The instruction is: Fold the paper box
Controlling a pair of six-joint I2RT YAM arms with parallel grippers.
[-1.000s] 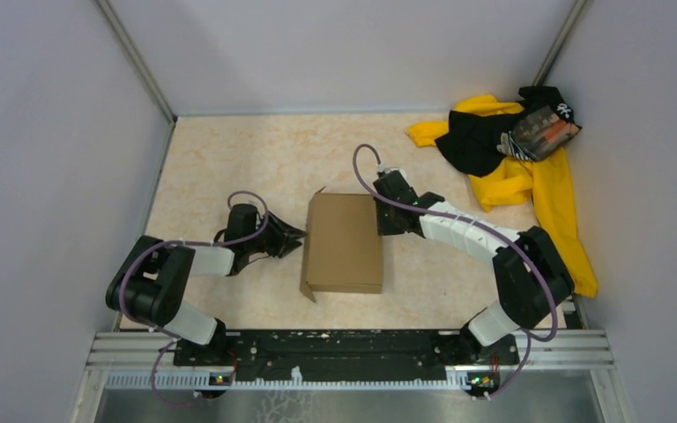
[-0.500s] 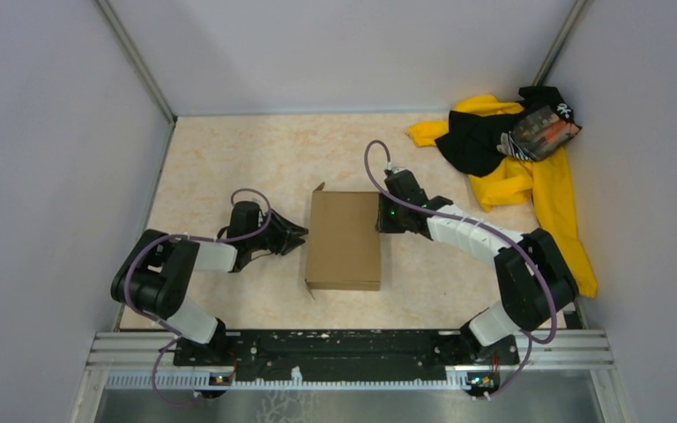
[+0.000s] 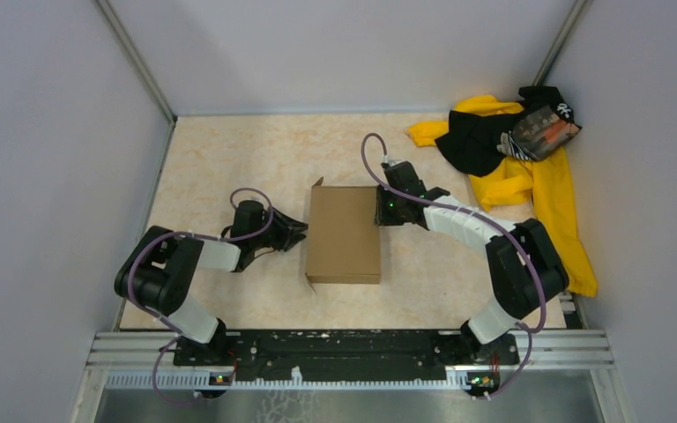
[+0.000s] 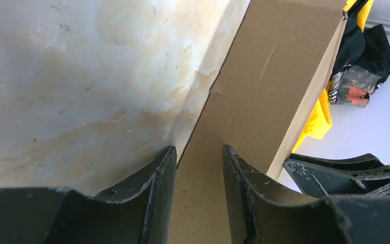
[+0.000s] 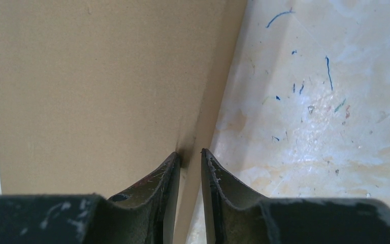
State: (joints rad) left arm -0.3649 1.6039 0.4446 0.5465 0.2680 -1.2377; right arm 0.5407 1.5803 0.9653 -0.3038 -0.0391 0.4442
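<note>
The paper box (image 3: 344, 238) is a closed, shallow brown cardboard box lying mid-table, its long sides running front to back. A small flap pokes out at its near left corner. My left gripper (image 3: 300, 233) is low on the table at the box's left wall, open. In the left wrist view that wall (image 4: 264, 101) fills the gap of the left gripper (image 4: 198, 152), with nothing pinched. My right gripper (image 3: 379, 211) is at the box's right edge near the far corner. In the right wrist view the right gripper (image 5: 190, 155) has its jaws narrowly apart astride that edge of the box (image 5: 91, 76).
A yellow-and-black cloth pile (image 3: 511, 159) lies at the back right, also seen in the left wrist view (image 4: 355, 76). Grey walls close in the beige table (image 3: 229, 167) on the left, back and right. The arms' mounting rail (image 3: 344, 348) runs along the near edge.
The box has stayed roughly square with the table. My right gripper moved back a little together with the box, and the left gripper shifted a little toward the box.
</note>
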